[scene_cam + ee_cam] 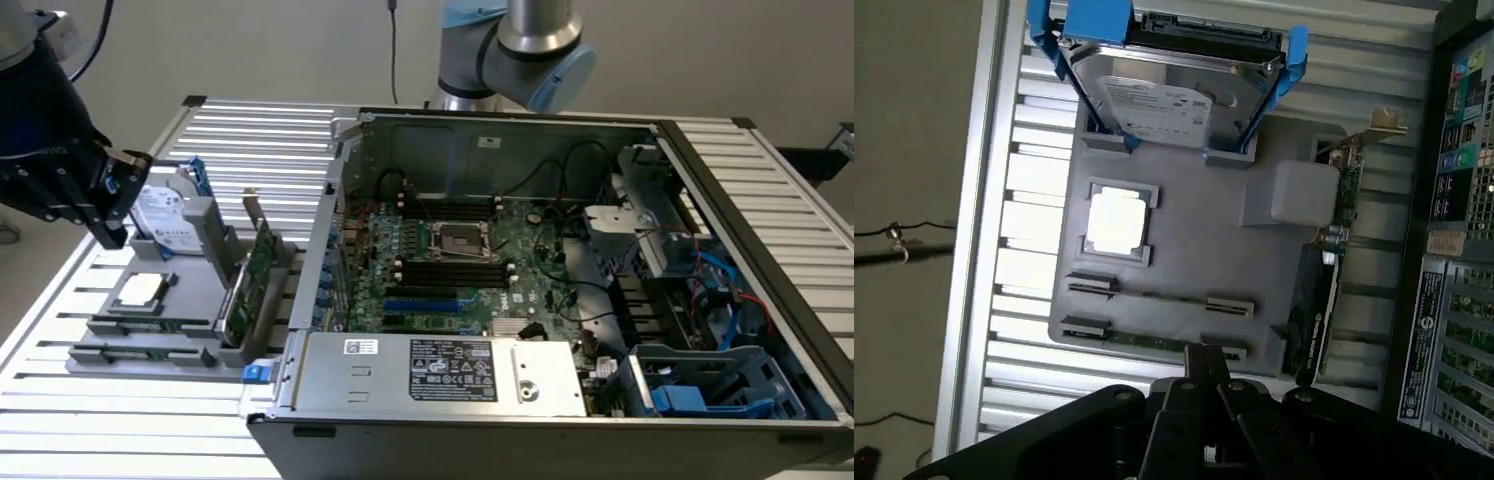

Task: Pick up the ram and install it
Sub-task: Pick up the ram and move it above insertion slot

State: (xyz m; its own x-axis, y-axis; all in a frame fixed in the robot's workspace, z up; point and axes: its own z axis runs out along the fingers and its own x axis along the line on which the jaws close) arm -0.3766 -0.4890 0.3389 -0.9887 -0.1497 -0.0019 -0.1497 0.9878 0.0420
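Note:
Two ram sticks stand on edge in the clips of a grey parts tray (pixel 1184 250): one ram stick (pixel 1159 296) and a second ram stick (pixel 1149 340) nearer the tray's edge. In the exterior view the ram sticks (pixel 150 325) lie at the tray's front left. My gripper (pixel 111 238) hangs above the tray's far left side, fingers together and holding nothing. Seen from the wrist, the shut gripper (pixel 1202 358) points down just short of the nearer stick. The black memory slots (pixel 454 270) lie on the motherboard inside the open computer case (pixel 747 200).
The tray also carries a silver hard drive (pixel 1154 100) with blue handles, a processor chip (pixel 1116 222) and an upright green expansion card (pixel 247 290). A power supply box (pixel 441 370) fills the case's front. Everything rests on a slatted metal table (pixel 80 420).

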